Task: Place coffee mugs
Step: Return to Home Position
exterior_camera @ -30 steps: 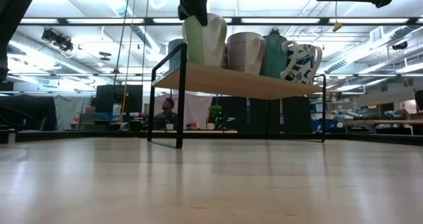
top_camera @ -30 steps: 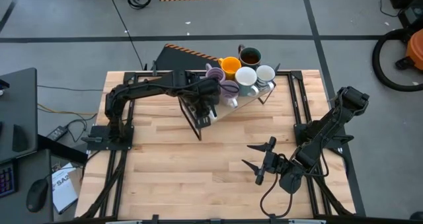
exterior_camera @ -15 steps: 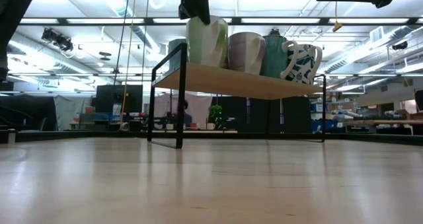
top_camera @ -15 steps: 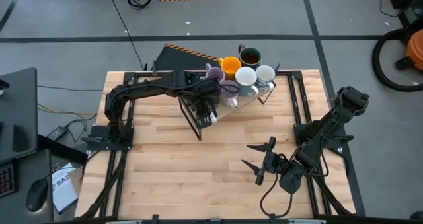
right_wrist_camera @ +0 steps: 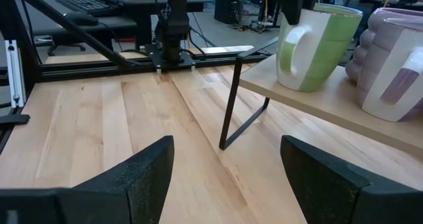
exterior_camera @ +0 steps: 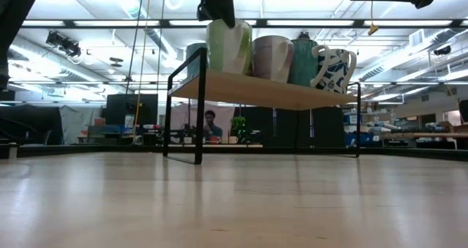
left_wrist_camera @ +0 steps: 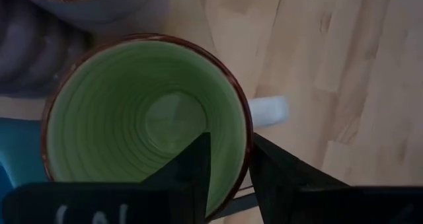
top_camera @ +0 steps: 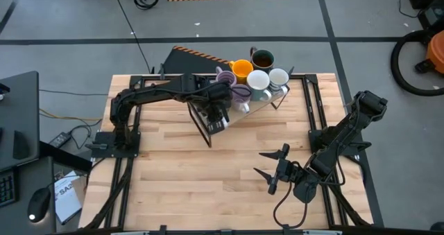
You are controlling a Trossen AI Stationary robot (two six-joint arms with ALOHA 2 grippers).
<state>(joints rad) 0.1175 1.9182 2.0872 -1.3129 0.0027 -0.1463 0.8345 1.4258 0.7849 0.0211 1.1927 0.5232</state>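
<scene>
L gripper point(left_wrist_camera: 229, 148) straddles green mug point(left_wrist_camera: 145, 118) rim on shelf point(exterior_camera: 256, 91), grip unclear; R gripper point(right_wrist_camera: 227, 154) spread.

Long white ceiling strip lights point(exterior_camera: 307, 23) are glaring across the low view, and the pale wooden worktop point(exterior_camera: 234, 204) is blurring close to the lens. The high view is showing flat, even light with faint shadows. The green-glazed ceramic mug point(left_wrist_camera: 145, 118) is sitting slightly out of focus in the left wrist view.
</scene>
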